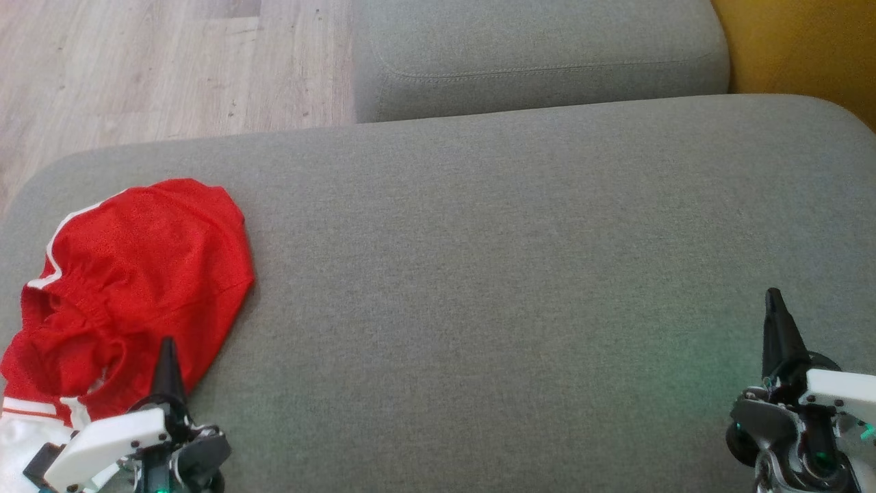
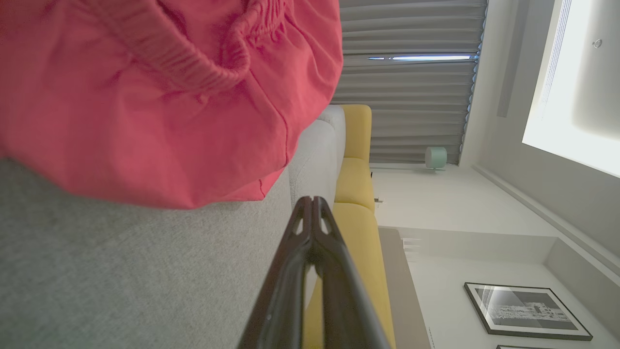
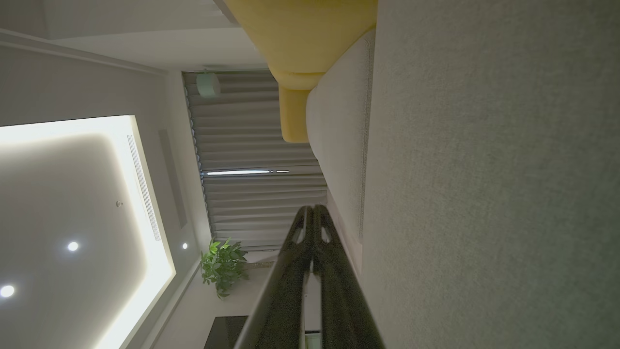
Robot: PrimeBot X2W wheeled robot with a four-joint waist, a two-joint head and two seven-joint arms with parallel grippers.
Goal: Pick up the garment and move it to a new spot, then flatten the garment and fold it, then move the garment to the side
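A red garment [image 1: 140, 281] with white stripes lies bunched at the left end of the grey cushion [image 1: 513, 274]; its elastic waistband faces up. My left gripper [image 1: 166, 350] rests at the lower left, shut and empty, its tip just over the garment's near edge. In the left wrist view the red garment [image 2: 160, 102] lies ahead and to the left of the closed left gripper [image 2: 312, 201]. My right gripper [image 1: 774, 299] is at the lower right, shut and empty, over bare cushion. The right wrist view shows that right gripper [image 3: 312, 209] closed beside the grey cushion [image 3: 484, 194].
A second grey cushion [image 1: 540, 61] sits behind the first. Wooden floor [image 1: 164, 61] lies at the far left, and a yellow seat [image 1: 801, 48] at the far right. The wide middle of the near cushion is bare fabric.
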